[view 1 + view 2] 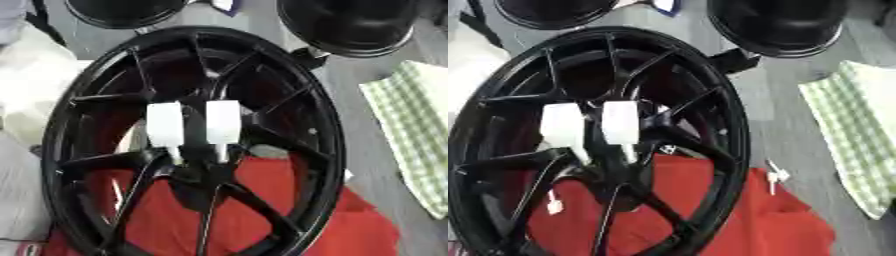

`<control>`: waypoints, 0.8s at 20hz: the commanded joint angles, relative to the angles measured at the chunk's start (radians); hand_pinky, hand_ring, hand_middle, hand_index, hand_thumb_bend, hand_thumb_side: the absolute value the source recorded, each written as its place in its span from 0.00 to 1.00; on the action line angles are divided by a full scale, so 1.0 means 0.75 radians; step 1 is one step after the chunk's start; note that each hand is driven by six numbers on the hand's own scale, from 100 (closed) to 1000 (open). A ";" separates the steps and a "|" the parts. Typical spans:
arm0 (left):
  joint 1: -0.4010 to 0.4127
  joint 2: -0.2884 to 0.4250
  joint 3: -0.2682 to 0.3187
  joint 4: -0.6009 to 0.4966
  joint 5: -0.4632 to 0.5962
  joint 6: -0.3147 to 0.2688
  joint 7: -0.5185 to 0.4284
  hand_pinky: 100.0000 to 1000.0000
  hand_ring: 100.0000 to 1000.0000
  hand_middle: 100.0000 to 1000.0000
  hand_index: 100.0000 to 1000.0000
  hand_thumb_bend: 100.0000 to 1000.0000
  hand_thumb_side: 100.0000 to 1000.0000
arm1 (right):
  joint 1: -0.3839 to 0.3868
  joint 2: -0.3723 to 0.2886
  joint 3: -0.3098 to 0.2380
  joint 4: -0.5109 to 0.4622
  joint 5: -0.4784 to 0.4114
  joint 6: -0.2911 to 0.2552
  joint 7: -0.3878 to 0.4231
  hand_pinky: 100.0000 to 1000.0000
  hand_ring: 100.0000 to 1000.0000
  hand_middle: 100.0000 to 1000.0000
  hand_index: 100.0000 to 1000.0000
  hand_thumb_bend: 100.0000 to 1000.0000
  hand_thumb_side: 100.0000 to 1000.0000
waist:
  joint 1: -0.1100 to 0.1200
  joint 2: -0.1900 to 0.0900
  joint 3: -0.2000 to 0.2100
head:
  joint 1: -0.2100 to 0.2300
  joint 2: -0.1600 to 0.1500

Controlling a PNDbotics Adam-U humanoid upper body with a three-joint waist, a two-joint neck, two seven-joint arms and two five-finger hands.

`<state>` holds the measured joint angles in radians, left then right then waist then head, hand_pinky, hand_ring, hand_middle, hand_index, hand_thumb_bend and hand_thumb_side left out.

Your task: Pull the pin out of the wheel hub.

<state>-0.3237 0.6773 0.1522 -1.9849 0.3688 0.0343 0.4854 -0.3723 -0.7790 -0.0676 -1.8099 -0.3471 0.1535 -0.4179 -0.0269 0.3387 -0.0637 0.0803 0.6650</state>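
Two white pins (222, 122) stand side by side in the left eye view. They stick in the middle of the black wheel (325, 125), which lies over a red cloth (166, 212). In the right eye view, a small white piece (774, 176) lies on the cloth just right of the wheel. A green checked cloth (855, 135) lies on the gray tabletop (780, 100). My hands show in neither view, so I cannot tell how they are.

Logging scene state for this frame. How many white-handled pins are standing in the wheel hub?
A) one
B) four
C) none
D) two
D: two white pins, the left one and the right one, stand side by side in the centre of the black wheel hub, above the red cloth. No robot hand shows in either view.
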 commanded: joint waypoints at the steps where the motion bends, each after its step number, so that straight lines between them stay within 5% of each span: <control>1: -0.007 0.023 0.016 -0.020 -0.003 -0.006 0.000 0.64 0.57 0.60 0.63 0.00 0.67 | -0.009 -0.029 -0.015 -0.018 -0.003 -0.005 -0.003 0.78 0.64 0.58 0.64 0.00 0.50 | -0.001 -0.029 0.001 | 0.004 -0.015; 14: -0.005 0.036 0.014 -0.020 -0.019 -0.003 -0.020 0.64 0.57 0.61 0.64 0.00 0.68 | -0.004 -0.034 -0.017 -0.020 0.000 -0.003 -0.004 0.78 0.64 0.58 0.64 0.00 0.50 | -0.004 -0.033 0.003 | 0.004 -0.008; 16: -0.008 0.055 -0.019 -0.020 -0.031 0.003 -0.041 0.66 0.61 0.68 0.72 0.01 0.72 | -0.003 -0.043 -0.012 -0.019 0.002 -0.001 -0.001 0.78 0.64 0.58 0.64 0.00 0.50 | 0.009 -0.041 0.003 | -0.005 -0.002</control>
<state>-0.3227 0.6813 0.1389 -1.9849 0.3548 0.0366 0.4634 -0.3686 -0.7792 -0.0673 -1.8099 -0.3472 0.1536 -0.4179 -0.0234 0.3337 -0.0607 0.0796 0.6654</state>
